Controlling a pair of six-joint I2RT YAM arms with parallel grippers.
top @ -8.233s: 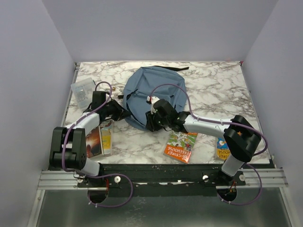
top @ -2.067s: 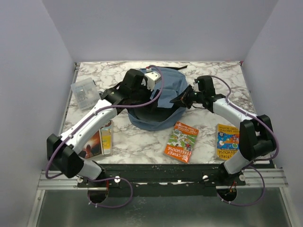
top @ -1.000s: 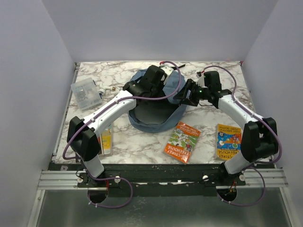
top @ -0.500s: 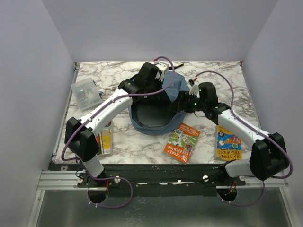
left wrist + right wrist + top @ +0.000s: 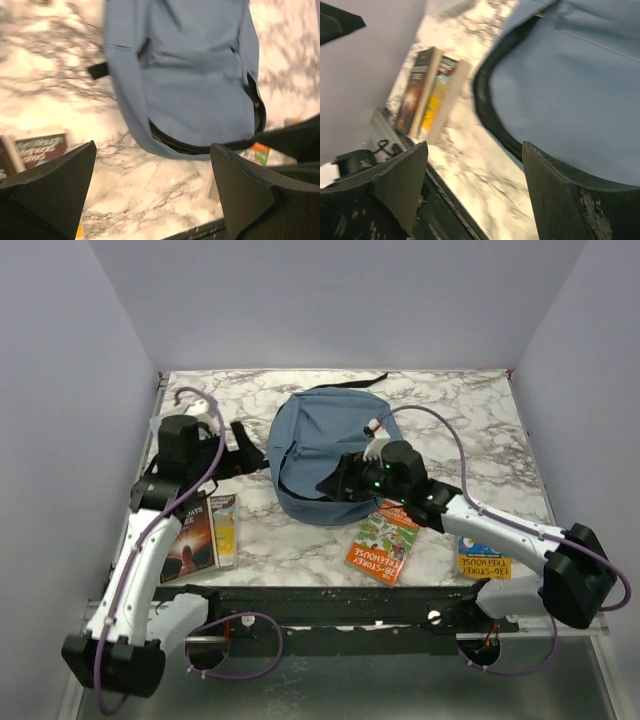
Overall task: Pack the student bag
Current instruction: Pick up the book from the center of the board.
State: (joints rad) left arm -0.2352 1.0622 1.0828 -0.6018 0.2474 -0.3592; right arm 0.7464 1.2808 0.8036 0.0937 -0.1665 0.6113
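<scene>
The left gripper (image 5: 155,200) has its two black fingers spread wide with nothing between them. It hangs above the white, grey-veined marble tabletop (image 5: 460,420), just left of the soft dusty-blue fabric backpack (image 5: 325,435) and apart from it. The right gripper (image 5: 475,195) is likewise spread and empty. Its fingers frame the backpack's near edge, where a black zipper line (image 5: 487,115) curves along the fabric; whether either finger touches the cloth cannot be told. The backpack lies flat in the middle of the table toward the far side, its zippered edge facing the arms and a black strap (image 5: 365,382) trailing off behind it. Just nearer than the backpack, beside the right arm, lies a green-and-orange illustrated paperback (image 5: 382,540). Further right, a yellow-and-blue paperback (image 5: 483,558) is partly covered by that arm. Left of the backpack, near the front edge, a dark-covered book (image 5: 190,540) and a narrow yellow book (image 5: 225,530) lie side by side.
</scene>
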